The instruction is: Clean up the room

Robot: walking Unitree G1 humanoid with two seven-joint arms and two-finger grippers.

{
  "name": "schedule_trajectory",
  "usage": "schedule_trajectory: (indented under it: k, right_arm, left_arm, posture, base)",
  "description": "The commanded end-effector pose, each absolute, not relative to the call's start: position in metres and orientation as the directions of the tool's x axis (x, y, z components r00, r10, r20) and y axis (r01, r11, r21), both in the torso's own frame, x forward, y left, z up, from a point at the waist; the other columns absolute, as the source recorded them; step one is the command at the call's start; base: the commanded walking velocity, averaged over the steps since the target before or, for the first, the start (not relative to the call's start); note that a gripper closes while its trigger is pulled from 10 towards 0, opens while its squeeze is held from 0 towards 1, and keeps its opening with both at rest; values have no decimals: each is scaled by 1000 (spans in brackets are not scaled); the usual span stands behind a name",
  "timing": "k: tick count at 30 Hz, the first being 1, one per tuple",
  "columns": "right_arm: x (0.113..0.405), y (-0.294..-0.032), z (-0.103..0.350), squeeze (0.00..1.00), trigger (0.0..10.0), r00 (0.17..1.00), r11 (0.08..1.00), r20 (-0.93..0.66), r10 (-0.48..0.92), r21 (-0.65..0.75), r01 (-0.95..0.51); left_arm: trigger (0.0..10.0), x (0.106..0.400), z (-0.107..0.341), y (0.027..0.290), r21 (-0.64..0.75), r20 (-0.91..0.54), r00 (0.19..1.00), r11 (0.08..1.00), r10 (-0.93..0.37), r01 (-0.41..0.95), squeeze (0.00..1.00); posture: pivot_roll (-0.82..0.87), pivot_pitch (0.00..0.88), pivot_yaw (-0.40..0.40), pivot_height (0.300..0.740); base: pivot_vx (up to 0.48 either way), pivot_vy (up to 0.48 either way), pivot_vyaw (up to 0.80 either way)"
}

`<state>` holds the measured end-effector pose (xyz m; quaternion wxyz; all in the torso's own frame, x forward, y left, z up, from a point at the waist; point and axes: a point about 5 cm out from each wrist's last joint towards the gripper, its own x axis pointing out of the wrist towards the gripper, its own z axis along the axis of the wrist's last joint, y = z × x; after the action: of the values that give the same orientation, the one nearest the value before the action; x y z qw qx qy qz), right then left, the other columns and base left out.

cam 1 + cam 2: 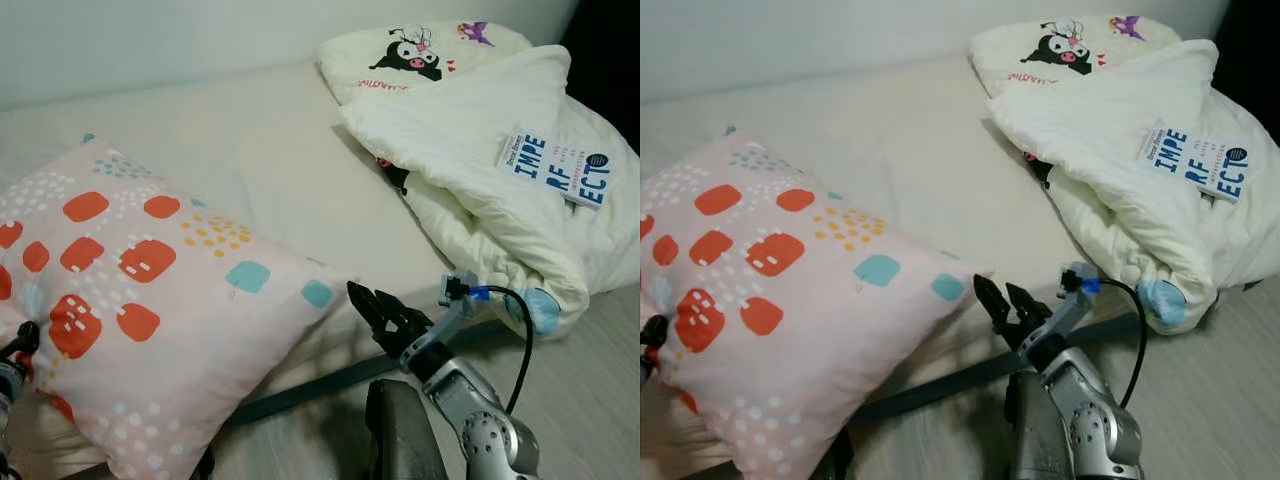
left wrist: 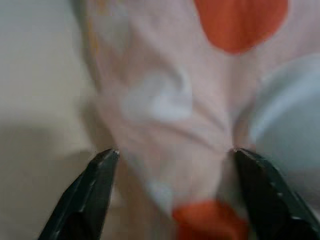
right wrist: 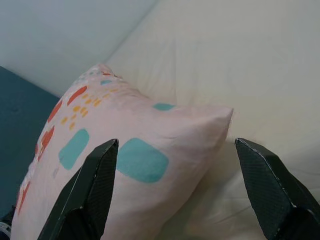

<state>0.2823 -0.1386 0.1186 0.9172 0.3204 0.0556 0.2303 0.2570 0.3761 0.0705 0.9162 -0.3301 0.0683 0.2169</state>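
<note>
Right gripper (image 1: 372,304), fingers spread and empty, hovers just off the near edge of the bed (image 1: 300,170), facing the pillow (image 1: 150,290) corner. Left gripper (image 2: 172,165), also spread, presses against the pillow's opposite end at the bed's near left corner. We judge that both should close deep on fabric, at matching height, before we lift.

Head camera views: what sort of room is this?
Most likely a bedroom: a mattress in a cream sheet, a pink patterned pillow at its edge, and a crumpled white duvet with a book on top.
</note>
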Motion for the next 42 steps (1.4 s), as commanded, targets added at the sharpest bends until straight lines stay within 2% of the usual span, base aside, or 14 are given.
schedule_trajectory:
  k: [1,2,3,5,6,9,16,19,23,24,26,30,39,42]
  right_arm:
    - [282,-139,115,0,10000,892,691,33,451,621,-372]
    - [282,-139,114,0,10000,893,692,31,450,620,-370]
    - [282,-139,114,0,10000,893,692,31,450,620,-370]
    - [284,-140,114,0,10000,894,695,28,448,618,-367]
    - [284,-140,114,0,10000,894,695,28,448,618,-367]
    - [285,-141,114,0,10000,895,698,26,445,616,-365]
    - [289,-141,115,0,10000,895,701,27,446,611,-368]
    - [289,-141,115,0,10000,895,701,27,446,611,-368]
    - [291,-141,115,0,10000,895,701,30,445,610,-369]
    - [291,-140,115,0,10000,895,701,30,444,610,-369]
    - [292,-140,115,0,10000,896,702,31,444,609,-369]
    - [293,-139,117,0,10000,897,705,34,442,605,-370]
    - [295,-143,117,0,10000,900,714,32,434,597,-366]
    - [298,-141,117,0,10000,899,716,33,437,592,-370]
  left_arm:
    - [10000,257,59,360,-676,-269,933,643,240,-360,153]
    - [10000,260,61,350,-742,-213,963,613,167,-271,0]
    - [10000,260,61,350,-742,-213,963,613,167,-271,0]
    - [10000,261,66,332,-848,-91,995,521,38,-98,0]
    - [10000,261,66,332,-848,-91,995,521,38,-98,0]
    - [10000,260,70,316,-913,27,999,406,-46,43,0]
    - [10000,273,78,290,-937,160,984,302,-83,178,0]
    - [10000,275,79,287,-937,163,983,299,-88,183,0]
    - [10000,288,78,265,-929,155,980,318,-128,189,0]
    - [8275,296,78,250,-923,148,977,333,-153,192,0]
    - [0,304,79,227,-913,149,968,347,-204,214,0]
    - [0,313,85,194,-886,152,938,379,-311,269,0]
    - [0,325,99,197,-845,153,937,451,-313,288,0]
    - [0,332,113,201,-797,174,942,520,-288,307,0]
  posture:
    - [-137,183,15,431]
    - [-136,182,16,431]
    - [-136,182,16,431]
    - [-138,179,15,431]
    - [-138,179,15,431]
    - [-139,171,11,431]
    - [-143,158,5,431]
    - [-143,158,5,431]
    - [-143,153,5,431]
    - [-146,150,8,431]
    - [-152,148,8,431]
    - [-164,143,10,431]
    - [-170,132,8,431]
    - [-163,119,6,431]
  base:
    - [0,0,0]
    - [0,0,0]
    - [0,0,0]
    - [0,0,0]
    - [0,0,0]
    - [0,0,0]
    - [0,0,0]
    - [0,0,0]
    - [0,0,0]
    - [0,0,0]
    - [0,0,0]
    - [0,0,0]
    - [0,0,0]
    - [0,0,0]
